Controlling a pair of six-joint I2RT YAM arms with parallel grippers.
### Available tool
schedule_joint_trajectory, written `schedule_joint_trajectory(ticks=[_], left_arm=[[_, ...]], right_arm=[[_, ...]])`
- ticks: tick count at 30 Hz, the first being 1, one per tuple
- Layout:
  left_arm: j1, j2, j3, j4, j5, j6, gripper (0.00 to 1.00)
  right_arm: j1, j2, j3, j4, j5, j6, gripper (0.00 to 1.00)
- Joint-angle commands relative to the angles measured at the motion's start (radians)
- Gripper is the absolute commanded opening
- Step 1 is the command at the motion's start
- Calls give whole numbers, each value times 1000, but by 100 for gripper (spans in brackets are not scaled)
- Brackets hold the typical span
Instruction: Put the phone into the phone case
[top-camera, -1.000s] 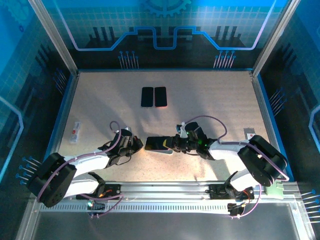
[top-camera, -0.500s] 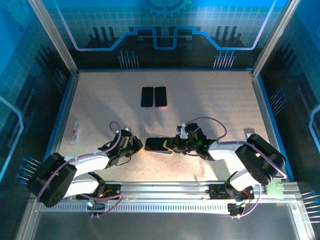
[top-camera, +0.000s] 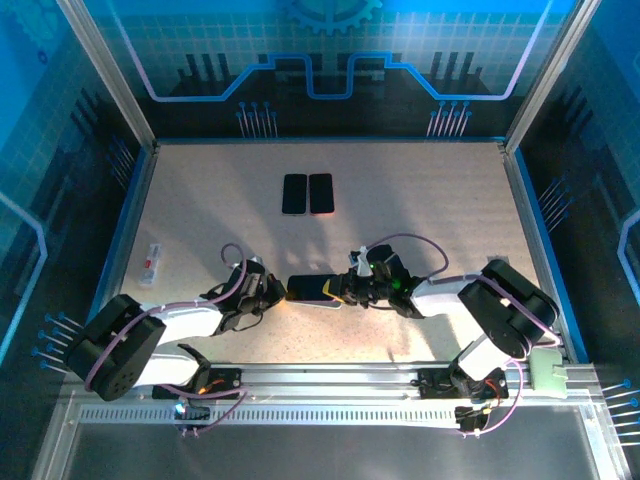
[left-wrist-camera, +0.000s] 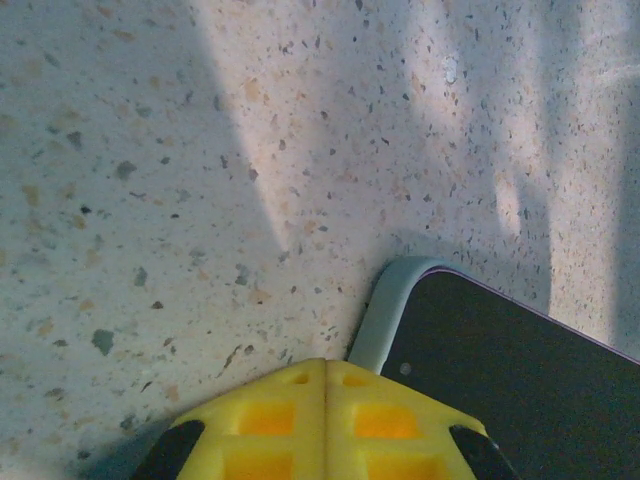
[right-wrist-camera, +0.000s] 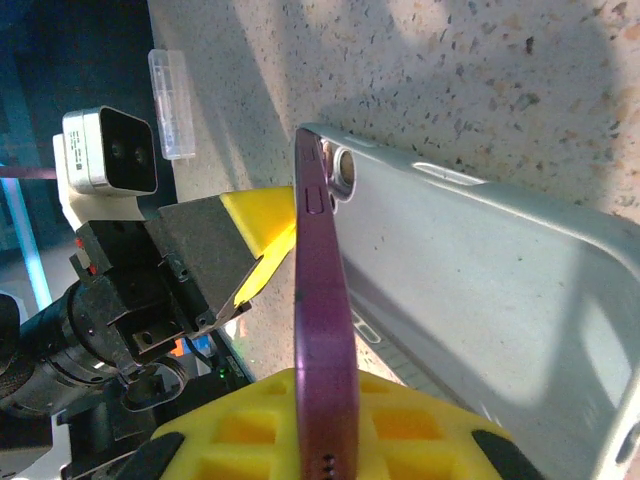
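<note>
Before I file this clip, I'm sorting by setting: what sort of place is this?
Probably a robot lab test cell: a speckled tabletop enclosed by aluminium frame posts and blue circuit-pattern panels.

Speckled matt stone-look table (left-wrist-camera: 150, 150); glossy glass phone (left-wrist-camera: 520, 370); smooth matt plastic phone case (right-wrist-camera: 480, 260).

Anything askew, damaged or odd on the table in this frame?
The purple phone, pinched in the right claw, is askew: it angles up out of the pale case lying on the table instead of sitting flat inside. The shut left claw rests at the case's corner. Nothing looks spilled or broken.
</note>
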Motion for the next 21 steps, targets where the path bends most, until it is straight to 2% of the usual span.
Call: schedule_joint_trajectory(ticks=[1,13,18,21], left_arm=[[1,22,-5,37,34,-6,0],[1,6,-9,30,32,-15,0],[2,-13,-16,20,28,-19,0],[1,-29,-19,8,23,-18,0]], right_arm=[[13,65,15,-45,4,-5,0],[14,128,14,14,-13,14,1],[13,118,23,-15,-15,-3,17],[14,109,36,-51,-12,-21,23]])
